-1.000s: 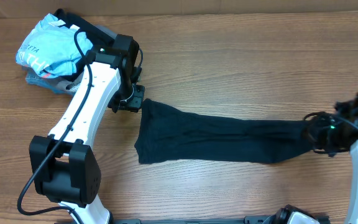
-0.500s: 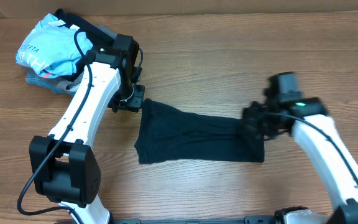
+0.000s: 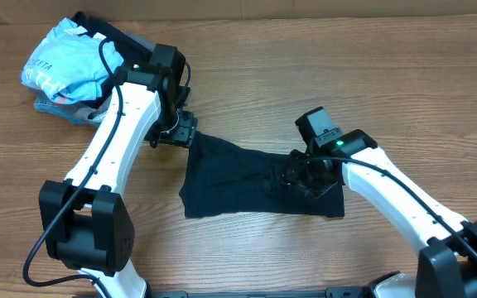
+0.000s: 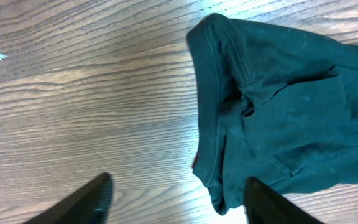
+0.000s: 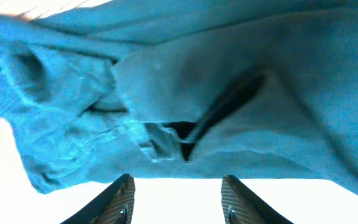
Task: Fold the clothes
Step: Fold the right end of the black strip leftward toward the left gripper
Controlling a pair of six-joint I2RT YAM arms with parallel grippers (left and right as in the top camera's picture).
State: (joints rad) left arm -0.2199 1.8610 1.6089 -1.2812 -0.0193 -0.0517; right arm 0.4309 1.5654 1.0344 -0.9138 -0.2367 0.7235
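Black T-shirt (image 3: 230, 178) on wooden table (image 3: 346, 74)

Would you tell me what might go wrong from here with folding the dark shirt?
1. The folded-over end of the dark shirt lies rumpled under the open right gripper; it could catch loose fabric on lifting and pull the fold apart.
2. The open left gripper sits at the shirt's hem corner and may drag it askew.
3. The left arm passes close to the light-blue shirt and could brush it.
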